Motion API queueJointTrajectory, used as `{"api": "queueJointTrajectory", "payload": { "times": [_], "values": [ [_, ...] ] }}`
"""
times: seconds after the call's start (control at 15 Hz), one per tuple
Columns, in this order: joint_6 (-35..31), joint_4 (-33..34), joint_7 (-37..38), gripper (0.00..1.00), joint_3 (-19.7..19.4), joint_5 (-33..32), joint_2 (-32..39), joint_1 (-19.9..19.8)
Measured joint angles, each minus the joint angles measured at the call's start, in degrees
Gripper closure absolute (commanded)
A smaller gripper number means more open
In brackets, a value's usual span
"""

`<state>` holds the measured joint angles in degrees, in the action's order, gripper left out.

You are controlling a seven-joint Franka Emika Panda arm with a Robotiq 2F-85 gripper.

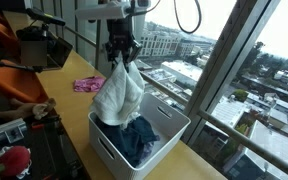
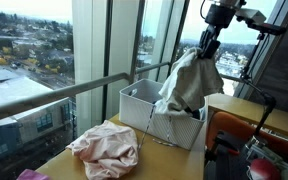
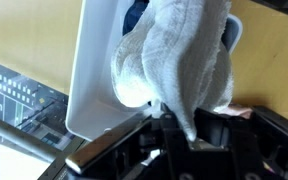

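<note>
White towel (image 1: 119, 92) hangs from the gripper (image 1: 121, 57), its top pinched between the fingers. Its lower end reaches into a white plastic basket (image 1: 106, 150) that also holds a dark blue garment (image 1: 137, 140). Two pink cloths lie near the basket on the wooden surface (image 2: 174, 168).

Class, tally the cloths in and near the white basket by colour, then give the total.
White towel: 1, held by the gripper over the basket
Dark blue cloth: 1, inside the basket
Pink cloths: 2, lying beside the basket
Total: 4
</note>
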<state>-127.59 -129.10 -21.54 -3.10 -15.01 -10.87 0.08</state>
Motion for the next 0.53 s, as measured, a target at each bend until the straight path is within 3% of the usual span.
{"api": "queueJointTrajectory", "payload": {
  "times": [0.53],
  "values": [
    [-4.3,-7.0,0.0,0.97,0.0,0.0,2.8,-1.0]
  ]
}}
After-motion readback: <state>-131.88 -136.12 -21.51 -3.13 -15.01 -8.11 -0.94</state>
